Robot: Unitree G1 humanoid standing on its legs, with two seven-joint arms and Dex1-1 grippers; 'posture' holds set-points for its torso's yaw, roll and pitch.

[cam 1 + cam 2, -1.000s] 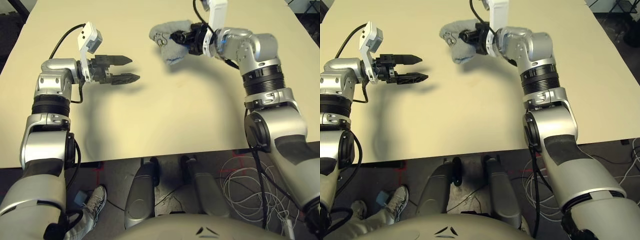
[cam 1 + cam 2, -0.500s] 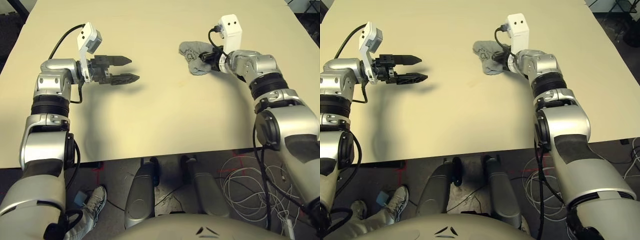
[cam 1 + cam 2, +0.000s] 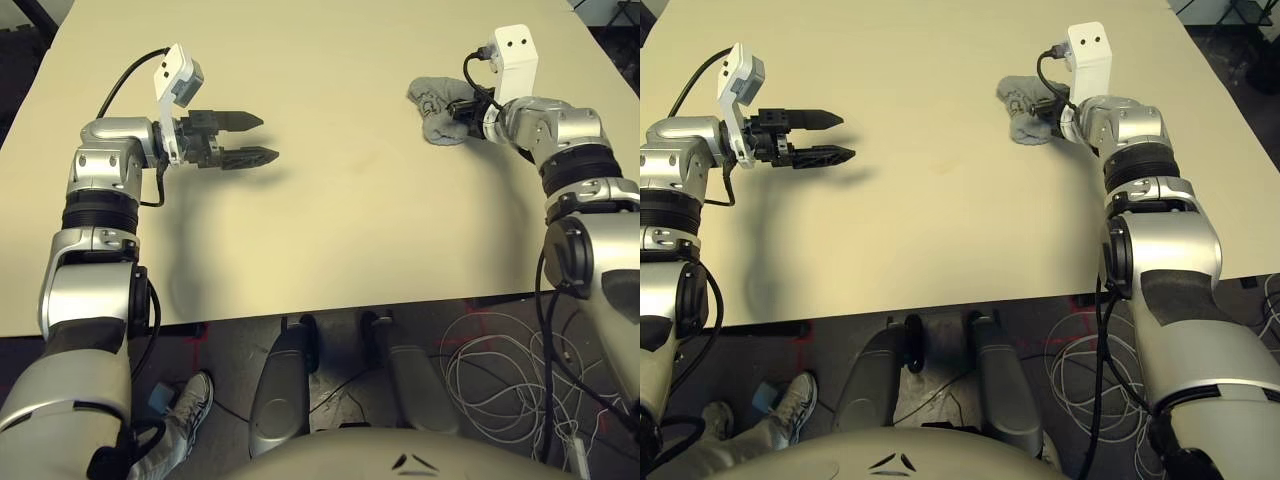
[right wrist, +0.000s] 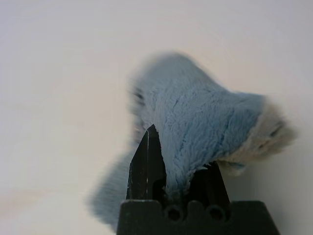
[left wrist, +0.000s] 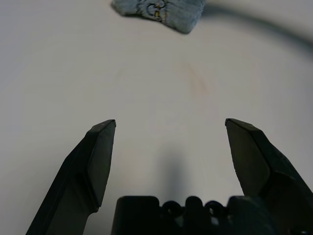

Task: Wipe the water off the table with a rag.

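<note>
Grey rag (image 3: 438,110): in your head view it sits at the table's (image 3: 350,230) far right, pinched in the right gripper (image 3: 462,112). Left gripper (image 3: 262,138), same view: fingers parted, empty, hovering over the left side, well apart from the rag. Left wrist view: faint brownish streak (image 5: 197,83) between gripper and rag. Right wrist view: both fingers clamped into the fluffy cloth.

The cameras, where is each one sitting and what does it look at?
Left and right eye views: on the head, looking down at the table over both silver forearms.
Left wrist view: on the left arm, past the open left gripper toward the rag.
Right wrist view: on the right arm, at the right gripper clamping the rag.
All views share the rag.
</note>
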